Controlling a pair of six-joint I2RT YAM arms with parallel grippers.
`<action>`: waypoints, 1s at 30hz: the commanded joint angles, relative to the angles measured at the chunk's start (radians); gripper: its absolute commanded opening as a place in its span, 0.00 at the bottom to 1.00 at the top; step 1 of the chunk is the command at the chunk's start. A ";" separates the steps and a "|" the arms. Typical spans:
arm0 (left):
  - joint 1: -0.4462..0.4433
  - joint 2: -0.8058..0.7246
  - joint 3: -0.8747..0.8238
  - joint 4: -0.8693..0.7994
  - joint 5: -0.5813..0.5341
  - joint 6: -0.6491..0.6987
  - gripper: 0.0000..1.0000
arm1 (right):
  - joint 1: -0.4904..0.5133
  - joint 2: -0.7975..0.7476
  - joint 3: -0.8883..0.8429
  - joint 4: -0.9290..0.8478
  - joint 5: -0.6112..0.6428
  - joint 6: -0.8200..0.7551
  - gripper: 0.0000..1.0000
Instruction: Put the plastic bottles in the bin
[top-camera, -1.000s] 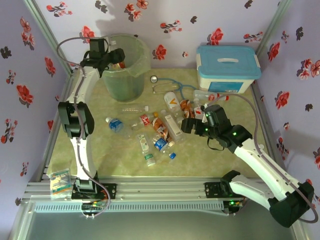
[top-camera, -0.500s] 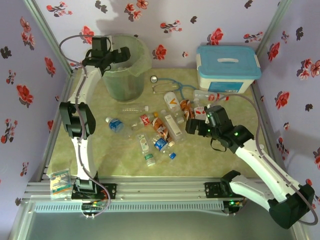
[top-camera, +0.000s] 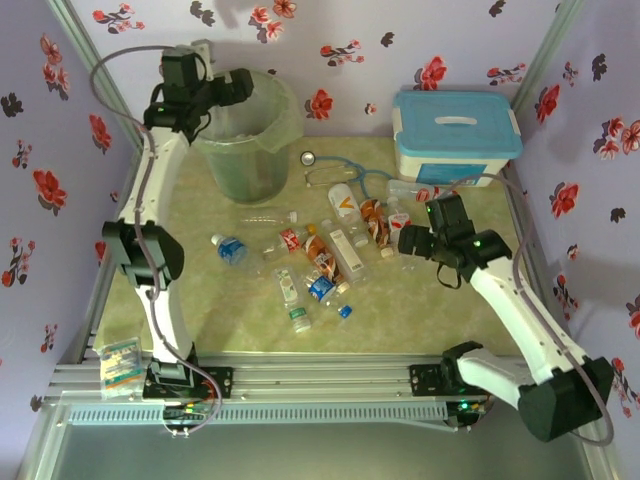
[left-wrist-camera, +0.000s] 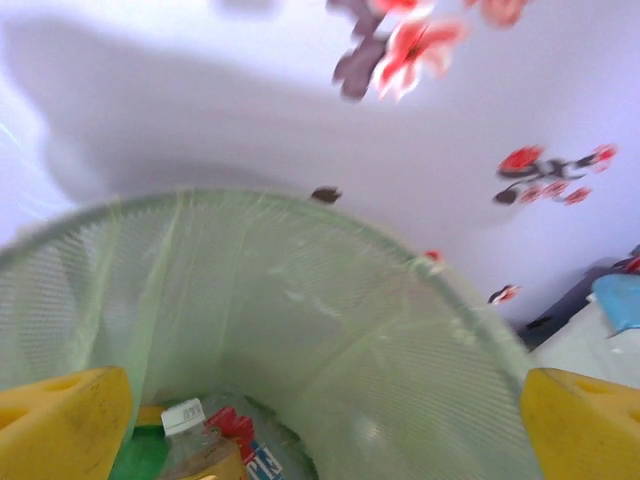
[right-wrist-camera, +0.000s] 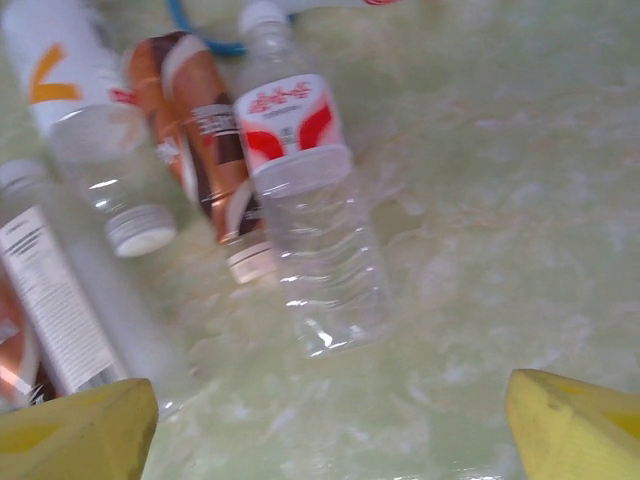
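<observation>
Several plastic bottles (top-camera: 325, 250) lie scattered mid-table, one with a blue label (top-camera: 230, 248) apart on the left. The translucent grey-green bin (top-camera: 245, 160) stands at the back left. My left gripper (top-camera: 240, 86) hangs open over the bin's rim (left-wrist-camera: 300, 205), its yellow fingertips (left-wrist-camera: 60, 420) wide apart and nothing between them. Inside the bin lie an amber bottle with a white cap (left-wrist-camera: 195, 445) and a red-labelled one (left-wrist-camera: 245, 445). My right gripper (top-camera: 407, 241) is open low over the table. Just ahead of it lies a clear bottle with a red-and-white label (right-wrist-camera: 305, 200), next to a brown bottle (right-wrist-camera: 205, 140).
A white box with a light-blue lid (top-camera: 457, 135) stands at the back right. A stethoscope with blue tubing (top-camera: 330, 172) lies between the bin and the box. A small packet (top-camera: 120, 362) sits at the near left edge. Floral walls close in the table.
My left gripper opened over the bin and rose up and back. My right gripper moved right, away from the middle of the pile, to the pile's right edge.
</observation>
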 joint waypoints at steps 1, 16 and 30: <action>-0.005 -0.180 -0.029 -0.027 0.007 0.028 1.00 | -0.039 0.095 0.026 0.028 -0.021 -0.072 0.86; -0.134 -0.995 -1.242 0.125 -0.036 -0.313 1.00 | 0.142 0.390 0.179 0.113 -0.183 -0.161 0.72; -0.179 -1.107 -1.683 0.404 -0.001 -0.642 1.00 | 0.290 0.563 0.118 0.130 -0.300 -0.158 0.78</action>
